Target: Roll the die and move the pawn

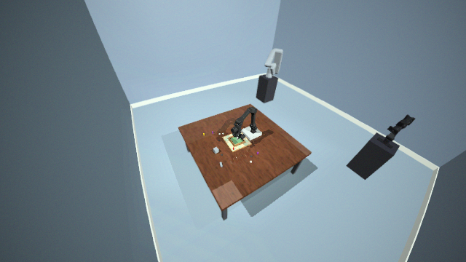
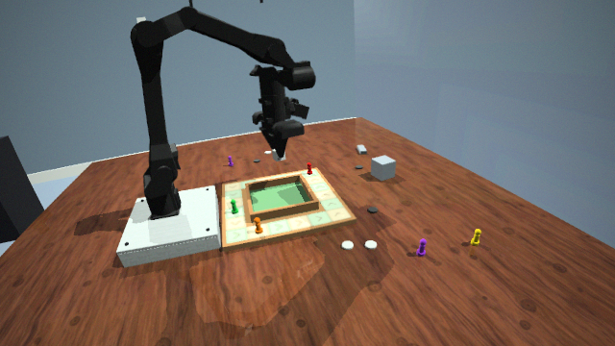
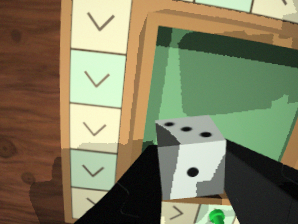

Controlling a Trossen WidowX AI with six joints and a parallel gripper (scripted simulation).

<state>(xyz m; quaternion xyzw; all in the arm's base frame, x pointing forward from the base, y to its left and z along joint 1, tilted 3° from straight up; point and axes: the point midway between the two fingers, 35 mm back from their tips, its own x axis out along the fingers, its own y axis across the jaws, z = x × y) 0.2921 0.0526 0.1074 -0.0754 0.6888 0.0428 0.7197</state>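
My gripper point(image 2: 279, 155) point(image 3: 186, 150) is shut on the white die point(image 3: 191, 165). It holds the die above the board, over or near the green-floored tray point(image 2: 281, 211) point(image 3: 141, 95). In the wrist view the die shows three pips on one face and one pip on another. The orange pawn point(image 2: 258, 226) stands on the near side of the board in the exterior view. The green pawn point(image 2: 233, 207) point(image 3: 216, 216) stands on the side by the robot base. The red pawn point(image 2: 309, 168) stands at the board's far corner. Arrows mark the board point(image 2: 332, 215) point(image 3: 95, 82).
The white base point(image 2: 192, 240) adjoins the board. A grey cube point(image 2: 383, 167), a purple pawn point(image 2: 421, 247), a yellow pawn point(image 2: 476, 237), white discs point(image 2: 347, 245) point(image 2: 370, 244) and a dark disc point(image 2: 372, 210) lie outside the board. Another purple pawn point(image 2: 231, 160) stands behind it.
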